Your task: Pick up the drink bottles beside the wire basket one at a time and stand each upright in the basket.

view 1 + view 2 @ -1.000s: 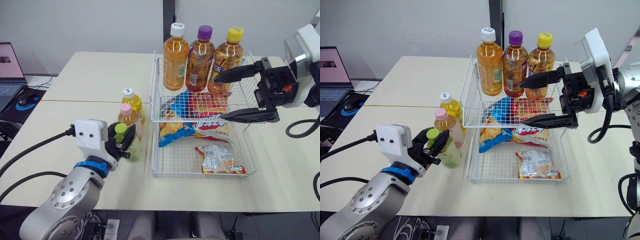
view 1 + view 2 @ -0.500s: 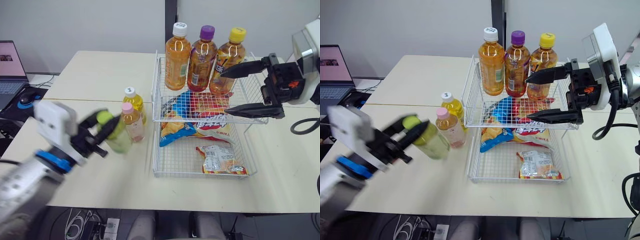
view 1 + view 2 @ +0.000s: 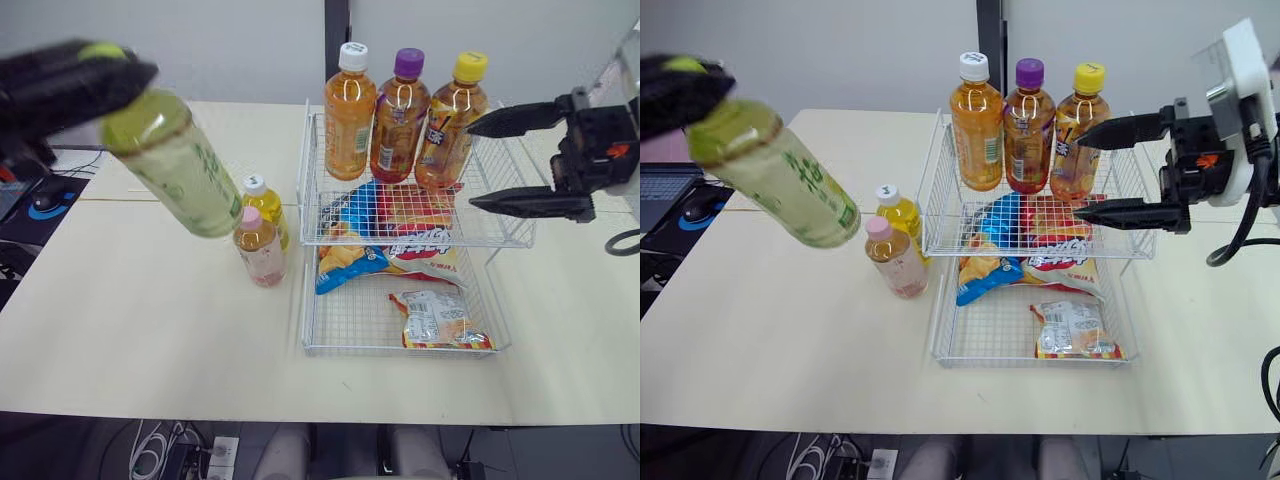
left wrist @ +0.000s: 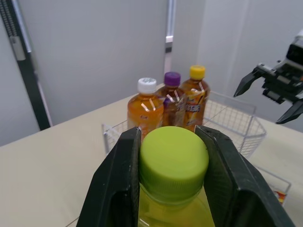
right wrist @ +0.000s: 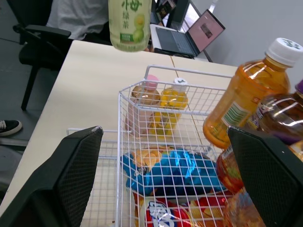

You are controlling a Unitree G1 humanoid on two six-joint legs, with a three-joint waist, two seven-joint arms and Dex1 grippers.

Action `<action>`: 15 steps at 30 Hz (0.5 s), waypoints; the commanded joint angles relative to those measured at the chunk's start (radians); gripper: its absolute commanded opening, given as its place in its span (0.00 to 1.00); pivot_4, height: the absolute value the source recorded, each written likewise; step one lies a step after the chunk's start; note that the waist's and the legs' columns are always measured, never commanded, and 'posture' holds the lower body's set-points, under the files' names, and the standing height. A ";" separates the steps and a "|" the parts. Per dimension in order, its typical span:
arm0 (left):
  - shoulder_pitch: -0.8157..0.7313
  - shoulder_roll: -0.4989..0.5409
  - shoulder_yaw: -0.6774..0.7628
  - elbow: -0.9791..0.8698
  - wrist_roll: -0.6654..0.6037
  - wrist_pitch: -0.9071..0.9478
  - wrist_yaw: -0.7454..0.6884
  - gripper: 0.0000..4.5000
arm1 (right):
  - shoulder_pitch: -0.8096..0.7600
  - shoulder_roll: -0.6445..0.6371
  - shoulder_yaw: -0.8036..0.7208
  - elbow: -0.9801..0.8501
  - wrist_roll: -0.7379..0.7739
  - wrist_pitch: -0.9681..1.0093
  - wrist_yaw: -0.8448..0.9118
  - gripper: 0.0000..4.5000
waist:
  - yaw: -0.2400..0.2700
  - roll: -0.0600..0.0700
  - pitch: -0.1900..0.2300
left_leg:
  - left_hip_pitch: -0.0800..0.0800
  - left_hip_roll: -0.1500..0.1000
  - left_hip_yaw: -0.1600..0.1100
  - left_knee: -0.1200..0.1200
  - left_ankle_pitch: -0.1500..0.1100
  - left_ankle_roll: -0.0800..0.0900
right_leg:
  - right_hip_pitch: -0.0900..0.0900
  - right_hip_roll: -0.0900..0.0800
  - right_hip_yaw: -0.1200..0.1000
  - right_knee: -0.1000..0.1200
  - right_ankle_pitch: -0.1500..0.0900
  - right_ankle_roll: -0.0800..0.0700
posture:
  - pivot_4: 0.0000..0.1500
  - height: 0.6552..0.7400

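Nearest my head camera, the left hand is up high on the robot's left. Its two black fingers pinch the neck and lime cap of the green tea bottle. The bottle hangs tilted in the air, cap up and outward, base angled down toward the basket. It is clear of the tabletop and well apart from the wire. Below it, two more drinks stand upright on the tabletop just beside the basket's left wall: the pink-capped bottle in front and the white-capped yellow bottle close behind it. The wire basket has two tiers. Snack packets lie in the lower one, and more bright bags show under the upper mesh. On my right, the right arm reaches in level from the side. The right hand is spread wide, one finger above the other, at the right end of the upper tier and gripping nothing. At the back of that tier three bottles stand upright in a row: the orange bottle, the purple-capped bottle and the yellow-capped bottle, the last just beside the upper finger.
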 commanded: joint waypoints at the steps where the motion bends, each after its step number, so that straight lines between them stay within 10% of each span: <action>1: -0.270 0.015 -0.207 0.128 -0.002 -0.060 -0.098 0.31 | 0.027 -0.035 -0.072 -0.046 0.022 0.017 -0.025 1.00 | -0.003 0.000 0.000 | 0.000 0.000 0.000 0.000 0.000 0.000 | 0.000 0.000 0.000 0.000 0.000 0.000 | 1.00 1.00; 7: -0.882 -0.293 -0.561 0.324 0.254 0.118 -0.231 0.31 | 0.086 -0.078 -0.142 -0.080 0.039 0.049 -0.055 1.00 | -0.001 -0.001 0.001 | -0.001 -0.002 -0.002 0.003 0.000 0.000 | 0.001 0.000 -0.001 0.002 -0.001 0.002 | 1.00 1.00; 15: -1.121 -0.662 -0.713 0.424 0.567 0.157 -0.384 0.31 | 0.175 -0.133 -0.259 -0.141 0.095 0.114 -0.110 1.00 | -0.013 -0.001 0.001 | -0.005 -0.003 -0.002 0.004 0.000 0.000 | -0.001 -0.001 0.000 0.002 -0.001 0.004 | 1.00 1.00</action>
